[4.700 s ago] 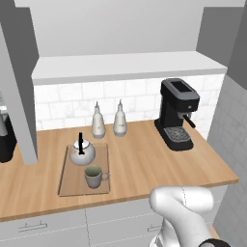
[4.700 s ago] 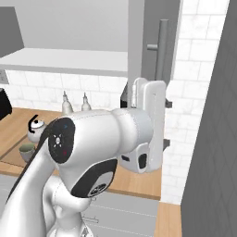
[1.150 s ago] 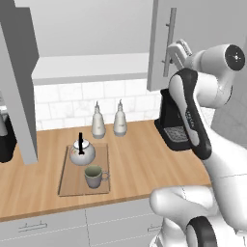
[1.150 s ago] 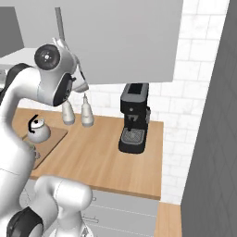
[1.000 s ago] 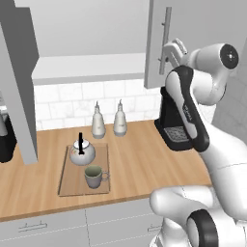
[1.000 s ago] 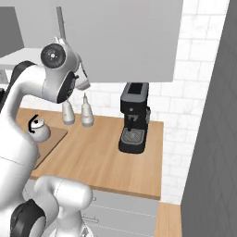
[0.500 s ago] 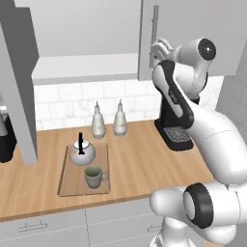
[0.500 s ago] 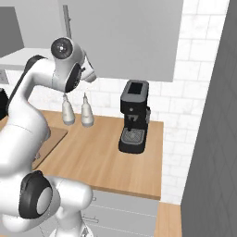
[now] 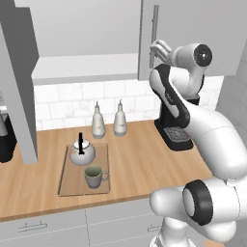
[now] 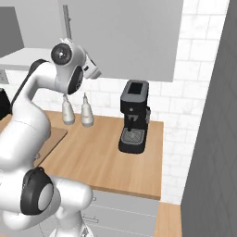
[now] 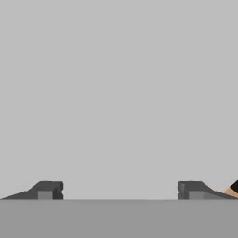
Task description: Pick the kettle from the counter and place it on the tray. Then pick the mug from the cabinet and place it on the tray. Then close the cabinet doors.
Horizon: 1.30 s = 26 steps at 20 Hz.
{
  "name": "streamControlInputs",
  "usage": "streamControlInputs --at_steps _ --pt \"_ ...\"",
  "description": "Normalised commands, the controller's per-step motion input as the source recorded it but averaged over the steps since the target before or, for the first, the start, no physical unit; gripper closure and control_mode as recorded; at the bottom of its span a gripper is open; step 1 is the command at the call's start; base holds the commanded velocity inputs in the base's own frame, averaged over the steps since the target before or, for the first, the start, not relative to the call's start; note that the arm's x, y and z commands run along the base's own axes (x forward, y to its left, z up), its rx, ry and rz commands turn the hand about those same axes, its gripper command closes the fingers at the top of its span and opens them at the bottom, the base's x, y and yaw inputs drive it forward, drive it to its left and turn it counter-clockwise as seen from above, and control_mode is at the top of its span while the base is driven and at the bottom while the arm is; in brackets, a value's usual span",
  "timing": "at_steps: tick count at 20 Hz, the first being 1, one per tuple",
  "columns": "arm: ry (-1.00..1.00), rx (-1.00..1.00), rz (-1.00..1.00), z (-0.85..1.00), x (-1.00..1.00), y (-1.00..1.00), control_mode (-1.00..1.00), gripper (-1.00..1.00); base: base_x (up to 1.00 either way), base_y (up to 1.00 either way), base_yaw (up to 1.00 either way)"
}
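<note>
Two task items sat together on the tray [image 9: 67, 185], a flat light-wood board with a low raised rim lying on the wooden counter [image 9: 140, 169]. Nearer the front edge stood the mug [image 9: 95, 176], grey-green with a pale inside and its handle to the right. Just behind it was the kettle [image 9: 82, 153], squat, round and silver-white, with an upright black arched handle. Neither bore any writing that could be read.

Farther back, against the white tiled wall, stood two white bottles [image 9: 108, 121] side by side, and to their right a black coffee machine [image 10: 134, 123]; no brand could be made out on it.

Higher up, the gripper [image 9: 159, 49] was raised against the right cabinet door [image 9: 188, 34], beside its slim vertical bar handle [image 9: 154, 36]. In the hand view its two dark fingertips [image 11: 46, 190] stood wide apart with nothing between them, facing a plain grey surface. That panel was swung nearly flush with the cabinet [image 9: 87, 34], while the left door [image 9: 19, 91] still hung open over the counter.
</note>
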Motion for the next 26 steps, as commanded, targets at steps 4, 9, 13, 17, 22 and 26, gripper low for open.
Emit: streamControlInputs --at_steps 4,9,13,17,22,26 --pt "-0.01 -0.06 -0.02 -0.32 0.68 0.08 -1.00 -1.00 0.00 0.00 0.00" --pt "0.00 -0.06 -0.04 -0.32 0.78 0.09 -1.00 -1.00 0.00 0.00 0.00" --pt "0.01 -0.03 -0.03 -0.26 0.57 0.08 -1.00 -1.00 0.00 0.00 0.00" --pt "0.07 0.00 0.00 -0.02 -0.08 0.07 -1.00 -1.00 0.00 0.00 0.00" --pt "0.02 0.00 0.00 0.09 -0.44 0.03 -1.00 -1.00 0.00 0.00 0.00" --pt "0.01 0.00 0.00 0.15 -0.57 0.02 -1.00 -1.00 0.00 0.00 0.00"
